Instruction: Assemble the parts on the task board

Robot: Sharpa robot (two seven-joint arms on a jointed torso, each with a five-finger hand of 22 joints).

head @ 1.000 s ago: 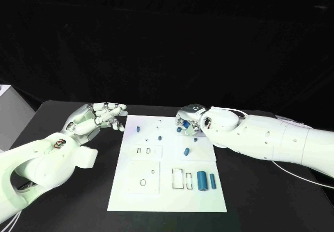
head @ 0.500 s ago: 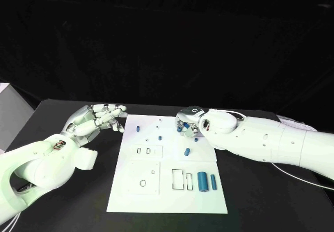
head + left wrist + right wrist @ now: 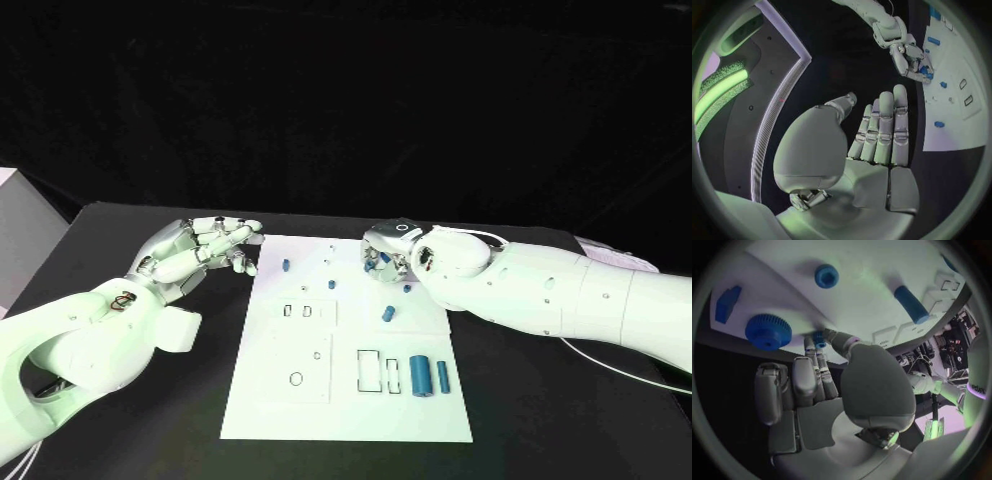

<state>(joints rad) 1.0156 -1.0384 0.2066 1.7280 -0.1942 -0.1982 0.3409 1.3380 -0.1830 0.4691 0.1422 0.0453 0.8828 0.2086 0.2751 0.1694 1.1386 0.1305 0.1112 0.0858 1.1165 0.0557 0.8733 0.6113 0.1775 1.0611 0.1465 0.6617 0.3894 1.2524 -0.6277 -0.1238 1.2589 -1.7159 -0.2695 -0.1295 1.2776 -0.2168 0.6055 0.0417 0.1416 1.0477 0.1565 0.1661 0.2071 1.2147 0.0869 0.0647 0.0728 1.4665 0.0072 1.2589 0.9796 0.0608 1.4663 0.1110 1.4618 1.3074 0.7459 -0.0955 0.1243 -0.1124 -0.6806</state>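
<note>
The right hand (image 3: 387,254) is down over the upper middle of the task board (image 3: 346,400), just right of centre in the head view. In the right wrist view its fingertips (image 3: 820,337) pinch a small blue part (image 3: 819,335) against the white surface, so it is gripping that piece, with the other fingers curled in behind. Close by on the board sit a blue knurled knob (image 3: 768,331), a round blue cap (image 3: 826,276) and a blue cylinder (image 3: 911,304).

The left hand (image 3: 202,248) hovers at the board's upper-left edge, left of centre in the frame — fingers straight and apart in the left wrist view, holding nothing.

The risk, as I judge it, is in the pinch. The part is tiny and held only at the tips — a slight tilt could jam it at the mouth of its hole or let it flick out across the board. The knob lies near the curled fingers, so a sideways correction could knock it. The hand hides its own target from the head camera, so misalignment would be hard to catch
</note>
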